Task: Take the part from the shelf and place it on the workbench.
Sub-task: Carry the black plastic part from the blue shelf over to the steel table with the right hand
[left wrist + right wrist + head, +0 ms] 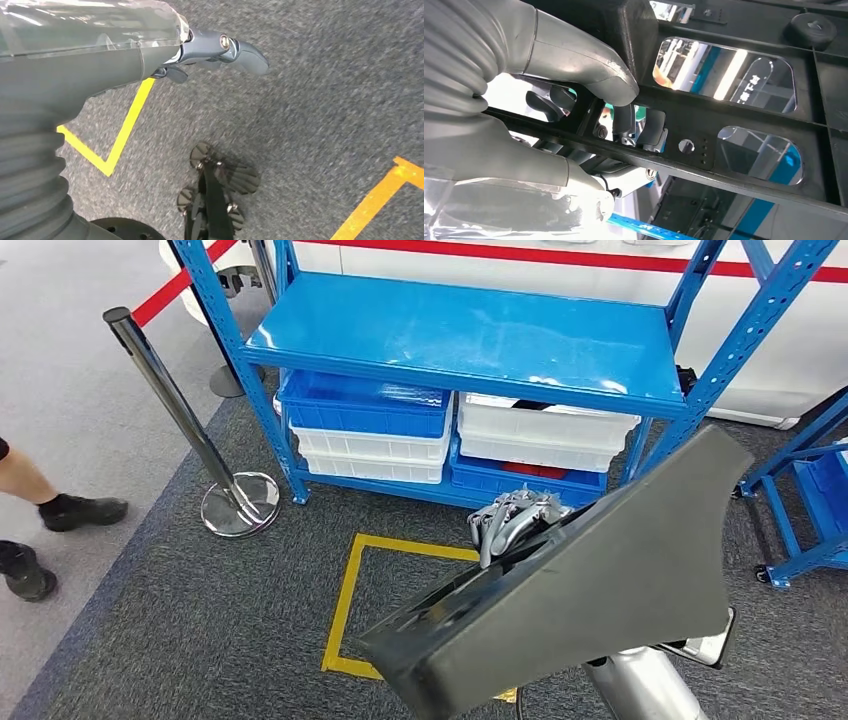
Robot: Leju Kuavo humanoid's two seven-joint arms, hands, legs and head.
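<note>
The held black part (pixel 590 570) blocks the near view, with the blue shelf (pixel 470 340) ahead and a stanchion (pixel 180 410) leftward.

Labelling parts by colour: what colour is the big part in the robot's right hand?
Dark grey to black, clearest in the head view: the part held by the right hand.

A: Where does the head view sit?
B: High on the body, looking forward and down at the blue shelf (pixel 470 340), the grey carpet (pixel 200 630) and yellow floor tape (pixel 350 585).
A: The left wrist view?
B: Just behind the left hand (pixel 220 50), facing down at that same carpet and tape.
A: And the right?
B: Very close behind the right hand (pixel 574 100), pressed up against the black part (pixel 744 135), which the head view shares.
</note>
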